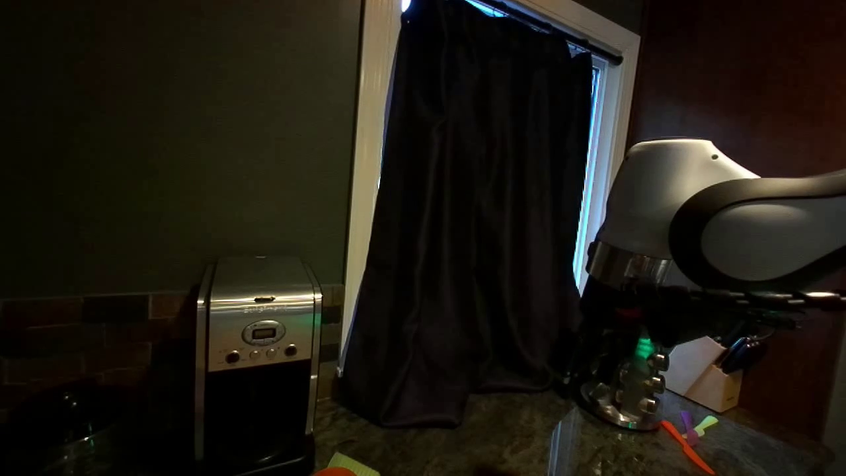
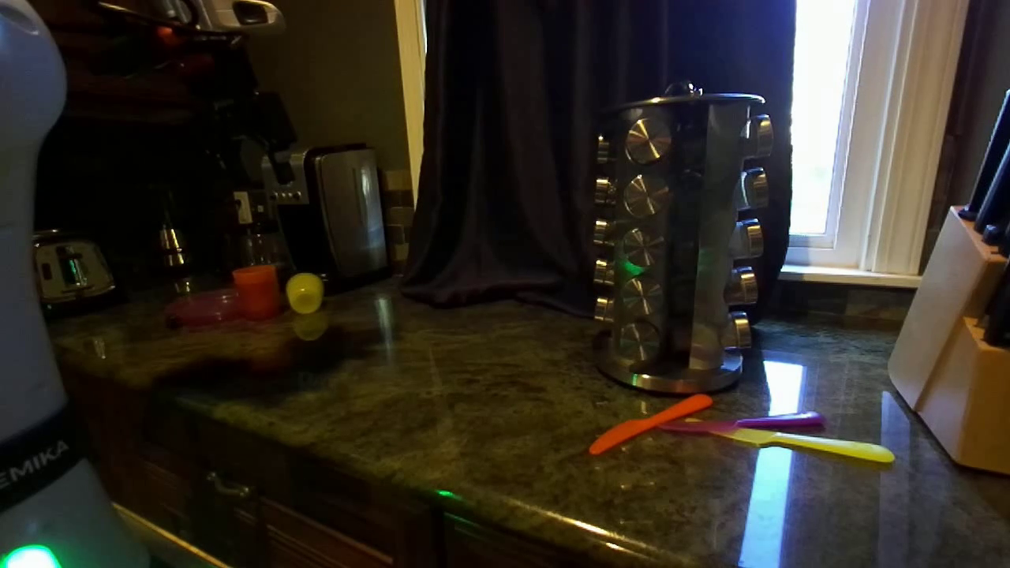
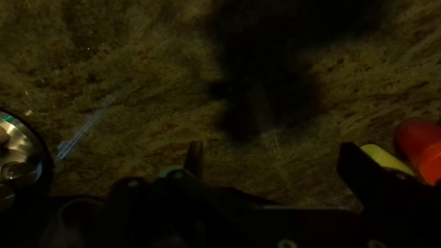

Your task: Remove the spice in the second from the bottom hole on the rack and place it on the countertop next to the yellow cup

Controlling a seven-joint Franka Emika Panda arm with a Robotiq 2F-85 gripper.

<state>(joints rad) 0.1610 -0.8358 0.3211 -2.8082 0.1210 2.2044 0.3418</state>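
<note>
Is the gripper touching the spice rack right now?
Apart. In the wrist view the gripper stands open, and a stretch of countertop shows plainly between its nearer finger and the round base of the rack.

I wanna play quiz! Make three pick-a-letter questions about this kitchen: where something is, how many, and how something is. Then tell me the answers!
1. Where is the small yellow cup?
A) On the round metal spice rack
B) Beside the orange cup
C) On the pale wooden knife block

2. How many bright plastic-looking knives lie on the dark stone countertop?
A) Three
B) One
C) Six

3. How is the robot's dark two-fingered tool?
A) Closed tight
B) Holding a bright knife
C) Open wide, holding nothing

1 B: an exterior view shows the two cups side by side.
2 A: both exterior views show an orange, a purple and a yellow one.
3 C: in the wrist view its fingers stand apart with countertop showing between them.
</note>
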